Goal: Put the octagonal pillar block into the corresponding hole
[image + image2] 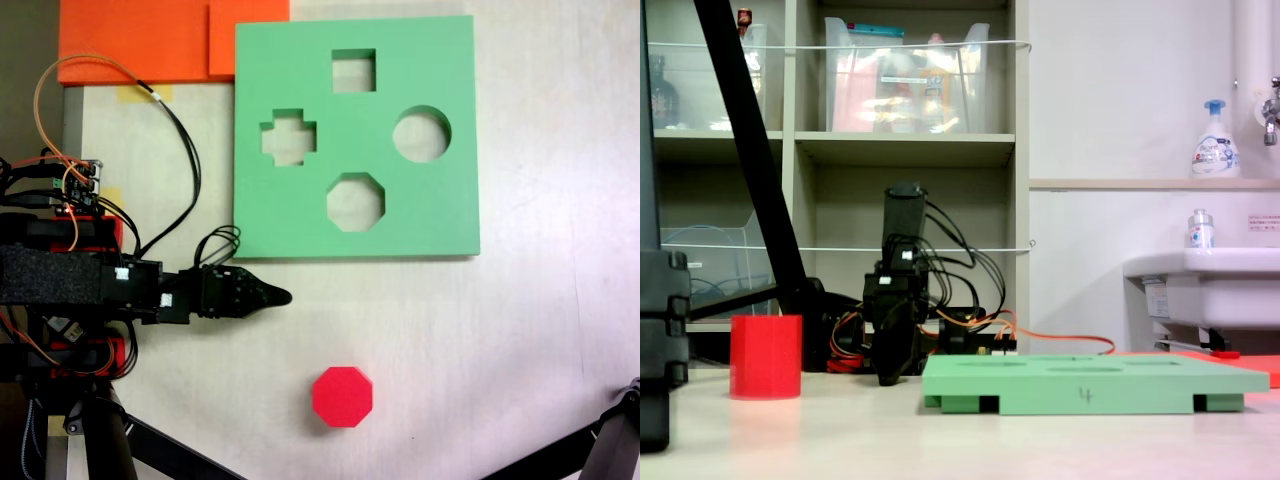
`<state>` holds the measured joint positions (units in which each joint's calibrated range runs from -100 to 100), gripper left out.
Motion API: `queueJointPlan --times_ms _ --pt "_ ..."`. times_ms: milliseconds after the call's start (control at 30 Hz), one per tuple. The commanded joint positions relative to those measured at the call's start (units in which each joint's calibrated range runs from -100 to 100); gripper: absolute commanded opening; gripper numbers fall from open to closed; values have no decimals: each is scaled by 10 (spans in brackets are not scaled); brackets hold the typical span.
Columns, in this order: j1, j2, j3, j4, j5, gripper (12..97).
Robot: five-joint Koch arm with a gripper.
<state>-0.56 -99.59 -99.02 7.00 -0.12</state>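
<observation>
Octagonal pillar block [342, 397] stands free on the desk [530, 330], well below the green foam board [450, 215] in the top-down fixed view, apart from it and from the arm. Corresponding hole [355, 202] sits in the board's lower middle, almost straight above the block; it looks empty.

Hand [280, 296] rests low between board and block, nearer the board's lower left corner, tip toward the right. Tips taper to one point; I cannot tell whether the jaws are together or apart.

Orientation: block upright, eight-sided face up, long axis vertical; the low side view shows it [765, 356] as a short column.

Risks, as judged:
- Soft foam; an off-centre pinch may tilt or topple it.
- Flats not squared to the cutout, so it catches on the rim.
- Board is loose on the desk; a push may slide it.
</observation>
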Motion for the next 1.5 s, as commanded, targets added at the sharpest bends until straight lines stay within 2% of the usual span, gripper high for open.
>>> queueJointPlan --times_ms 0,933,1000,1100,1133,1233,1400,1467 --pt "0 -4 -10 -54 -1 493" --pt "10 -4 -10 -54 -1 494" --pt "7 -4 -10 -55 3 457" --pt "-10 -4 -10 -54 74 461" --pt "-10 -4 -10 -54 118 485" --pt "-16 -4 -10 -52 255 486" --pt "-74 -4 -10 -75 316 429" --pt "-88 -4 -7 -167 342 419"
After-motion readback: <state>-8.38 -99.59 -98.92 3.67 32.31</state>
